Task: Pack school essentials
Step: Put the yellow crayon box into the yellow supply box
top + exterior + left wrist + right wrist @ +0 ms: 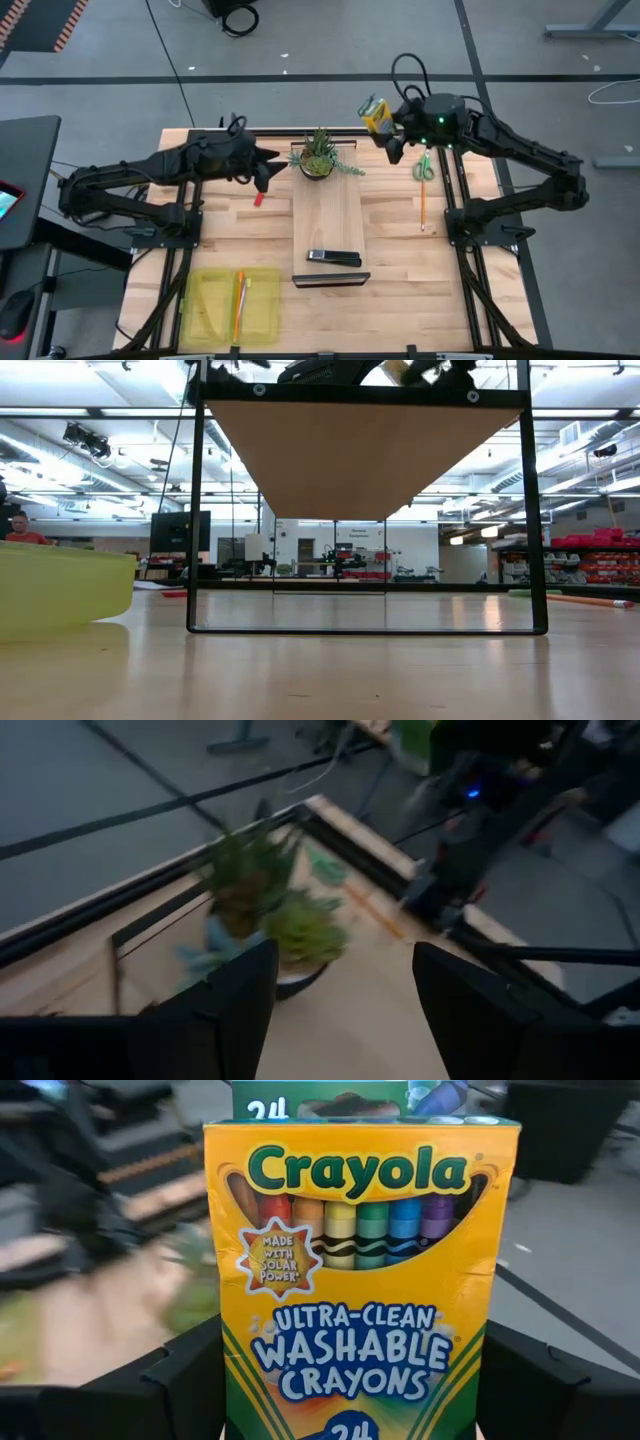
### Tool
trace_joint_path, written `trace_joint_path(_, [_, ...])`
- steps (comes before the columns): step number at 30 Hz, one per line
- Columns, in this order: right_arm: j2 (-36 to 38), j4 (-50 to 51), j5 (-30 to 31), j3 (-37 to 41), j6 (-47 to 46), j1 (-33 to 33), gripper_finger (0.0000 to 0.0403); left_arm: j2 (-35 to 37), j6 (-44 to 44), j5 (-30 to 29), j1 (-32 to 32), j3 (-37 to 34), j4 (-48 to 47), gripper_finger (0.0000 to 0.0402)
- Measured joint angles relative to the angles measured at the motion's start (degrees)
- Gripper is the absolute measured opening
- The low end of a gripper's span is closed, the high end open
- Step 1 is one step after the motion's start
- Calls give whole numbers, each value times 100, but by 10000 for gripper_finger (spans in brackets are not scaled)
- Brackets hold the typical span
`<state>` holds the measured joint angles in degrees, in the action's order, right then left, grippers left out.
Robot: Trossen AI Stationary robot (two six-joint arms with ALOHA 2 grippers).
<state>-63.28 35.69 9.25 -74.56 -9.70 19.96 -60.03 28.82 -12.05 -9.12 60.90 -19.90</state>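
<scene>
Table seen from above, read left to right. Near left corner: yellow-green tray (pixel 205 310) holding an orange pen (pixel 239 300). Left gripper (pixel 266 166) raised near the far edge, just left of the small potted plant (pixel 318 157), its fingers (pixel 235 1005) spread apart with nothing between them; a tiny red eraser (pixel 258 199) lies on the table just nearer than this gripper. Centre: raised wooden platform (pixel 330 225) on a black frame, the plant at its far end, a black bar-shaped object (pixel 333 258) at its near end. Right of the plant: right gripper (pixel 385 135) lifted above the far edge of the table, pinching the yellow-green crayon box (pixel 374 113), which is held upright and clear of the surface; in the right wrist view the box (pixel 355 1270) fills the frame between the two dark fingers (pixel 195 1380). Far right: green-handled scissors (pixel 424 165) flat on the table, a thin pencil (pixel 422 210) lying just nearer than them, both beside the right arm's base
</scene>
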Motion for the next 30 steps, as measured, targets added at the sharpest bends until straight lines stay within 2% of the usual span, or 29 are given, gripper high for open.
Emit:
trace_joint_path(5, [-92,-645,5,-2,-233,-562,333,-27,-76,-61,210,0,444,244])
trace_joint_path(8, [-289,-834,329,-11,-157,-956,333,-130,104,-115,238,-1,711,254])
trace_joint_path(18, [-1108,-1318,2304,-8,121,-1873,333,-748,160,-303,315,-5,1865,308])
trace_joint_path(23, [-1274,-1489,2955,-4,138,-2067,333,-1028,-563,-794,531,6,2591,318])
trace_joint_path(30, [-1409,-1921,3234,-3,156,-2128,333,-1371,-1909,-1306,758,0,3684,305])
